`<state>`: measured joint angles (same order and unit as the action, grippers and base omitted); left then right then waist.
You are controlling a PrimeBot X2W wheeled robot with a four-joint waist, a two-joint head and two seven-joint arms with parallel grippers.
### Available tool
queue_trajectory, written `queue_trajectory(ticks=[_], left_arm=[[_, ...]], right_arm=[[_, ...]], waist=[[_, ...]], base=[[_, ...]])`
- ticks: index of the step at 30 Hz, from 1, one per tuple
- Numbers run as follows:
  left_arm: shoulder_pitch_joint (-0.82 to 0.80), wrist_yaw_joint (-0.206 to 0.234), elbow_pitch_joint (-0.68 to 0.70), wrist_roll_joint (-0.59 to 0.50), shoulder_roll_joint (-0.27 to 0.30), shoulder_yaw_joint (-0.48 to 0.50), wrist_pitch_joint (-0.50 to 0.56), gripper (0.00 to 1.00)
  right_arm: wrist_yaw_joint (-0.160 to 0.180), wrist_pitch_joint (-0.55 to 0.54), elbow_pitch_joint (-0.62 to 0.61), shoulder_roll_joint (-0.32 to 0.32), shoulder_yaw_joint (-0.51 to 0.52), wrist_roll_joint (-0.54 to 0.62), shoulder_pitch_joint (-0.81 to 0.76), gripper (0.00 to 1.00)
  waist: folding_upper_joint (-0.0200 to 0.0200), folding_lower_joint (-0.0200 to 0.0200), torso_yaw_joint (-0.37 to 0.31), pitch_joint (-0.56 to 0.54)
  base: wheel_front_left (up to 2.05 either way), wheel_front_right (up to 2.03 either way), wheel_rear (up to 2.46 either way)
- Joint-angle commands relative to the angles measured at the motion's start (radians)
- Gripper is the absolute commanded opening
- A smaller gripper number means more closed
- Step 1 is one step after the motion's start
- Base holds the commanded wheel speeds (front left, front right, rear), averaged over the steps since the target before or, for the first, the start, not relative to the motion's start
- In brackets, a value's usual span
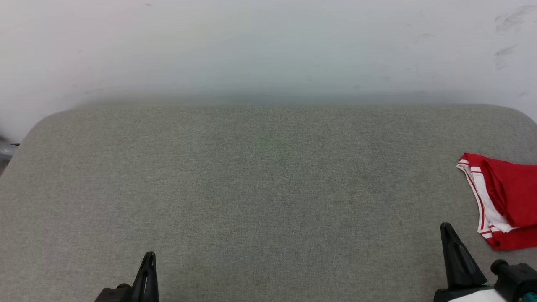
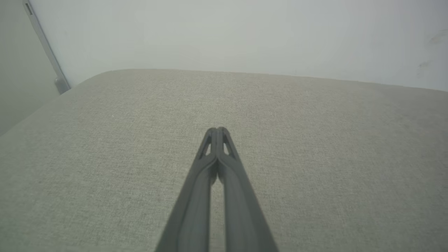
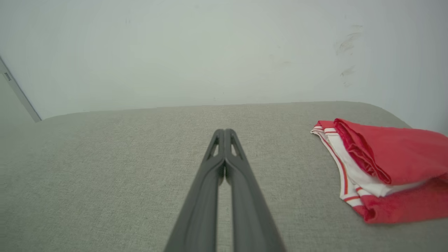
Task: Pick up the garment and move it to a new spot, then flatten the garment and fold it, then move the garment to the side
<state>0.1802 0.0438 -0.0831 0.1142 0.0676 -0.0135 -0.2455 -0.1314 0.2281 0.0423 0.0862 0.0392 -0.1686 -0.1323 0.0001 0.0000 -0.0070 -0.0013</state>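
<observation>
The garment [image 1: 505, 201], a red shirt with white, red-striped trim, lies folded in a small stack at the right edge of the grey fabric surface; it also shows at the right of the right wrist view [image 3: 388, 168]. My right gripper [image 1: 445, 228] [image 3: 225, 132] is shut, empty, and stands just left of and nearer than the garment, apart from it. Far off at the lower left, my left gripper [image 1: 149, 256] [image 2: 217, 130] is shut with nothing in it, over bare fabric.
The grey padded surface [image 1: 260, 188] has rounded far corners and ends at a pale wall [image 1: 268, 46]. A grey metal bar [image 2: 45, 49] leans by the far left corner.
</observation>
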Motion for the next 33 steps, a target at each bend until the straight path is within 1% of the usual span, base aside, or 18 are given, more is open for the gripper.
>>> queue_trajectory(ticks=[1, 16, 33], left_arm=[[-0.017, -0.007, 0.009, 0.044, 0.003, 0.008, 0.008, 0.0], [-0.073, -0.041, -0.024, 0.336, -0.001, 0.032, 0.079, 0.0], [-0.126, -0.073, -0.056, 0.611, -0.005, 0.055, 0.145, 0.0]], right_arm=[[0.0, -0.005, -0.01, 0.001, 0.0, -0.049, 0.012, 0.0], [0.0, -0.062, 0.034, 0.006, 0.0, -0.342, 0.062, 0.0], [0.0, -0.117, 0.072, 0.006, 0.005, -0.614, 0.106, 0.0]], waist=[[-0.0001, 0.0, 0.0, 0.0], [-0.0001, 0.0, 0.001, 0.001], [-0.0001, 0.0, 0.002, 0.001]], base=[[0.0, 0.0, 0.0], [0.0, 0.0, 0.0], [0.0, 0.0, 0.0]])
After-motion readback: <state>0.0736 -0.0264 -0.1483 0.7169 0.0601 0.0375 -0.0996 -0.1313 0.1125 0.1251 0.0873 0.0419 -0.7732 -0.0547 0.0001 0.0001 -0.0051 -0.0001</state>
